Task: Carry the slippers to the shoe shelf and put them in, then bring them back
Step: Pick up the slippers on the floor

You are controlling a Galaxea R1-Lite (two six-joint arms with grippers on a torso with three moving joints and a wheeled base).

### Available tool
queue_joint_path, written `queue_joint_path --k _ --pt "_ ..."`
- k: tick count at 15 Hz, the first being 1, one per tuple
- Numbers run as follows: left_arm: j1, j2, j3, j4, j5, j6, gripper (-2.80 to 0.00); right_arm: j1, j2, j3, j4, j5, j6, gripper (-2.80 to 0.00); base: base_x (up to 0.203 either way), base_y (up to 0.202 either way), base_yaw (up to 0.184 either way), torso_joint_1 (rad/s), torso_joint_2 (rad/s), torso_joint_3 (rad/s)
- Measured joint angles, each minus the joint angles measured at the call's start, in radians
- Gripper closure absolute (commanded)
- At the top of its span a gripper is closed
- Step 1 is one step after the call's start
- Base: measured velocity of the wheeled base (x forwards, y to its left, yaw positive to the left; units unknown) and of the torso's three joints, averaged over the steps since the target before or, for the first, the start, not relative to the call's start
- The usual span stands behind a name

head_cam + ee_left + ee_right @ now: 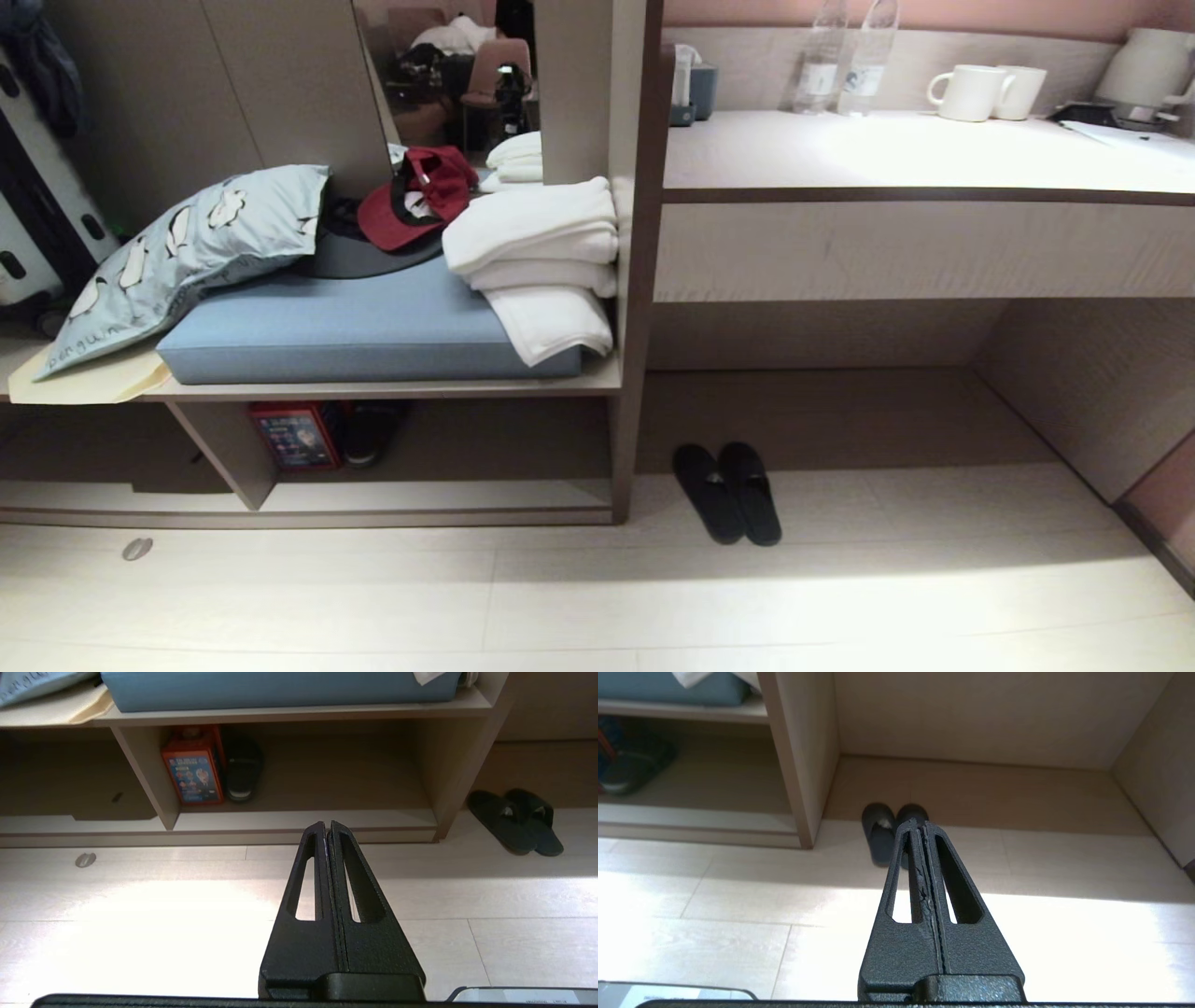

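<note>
The slippers (727,493) lie side by side at lower centre, right of the shoe shelf (439,495). Left pincer (327,825) and right pincer (920,823) are fully closed, empty.

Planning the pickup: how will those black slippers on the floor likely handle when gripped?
The slippers look flat and thin-soled, so probably light and bendy, likely drooping if gripped at one end. Lying side by side and touching, one may nudge the other. On the smooth floor, they'd likely slide when pushed.
</note>
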Motion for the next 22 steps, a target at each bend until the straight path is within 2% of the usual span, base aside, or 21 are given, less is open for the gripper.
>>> queue_joint_path --k 22 --pt "0.000 0.000 -0.001 0.001 0.000 0.003 0.00 0.000 0.000 0.000 0.000 0.000 0.001 0.00 0.000 0.000 0.000 0.005 0.00 -0.199"
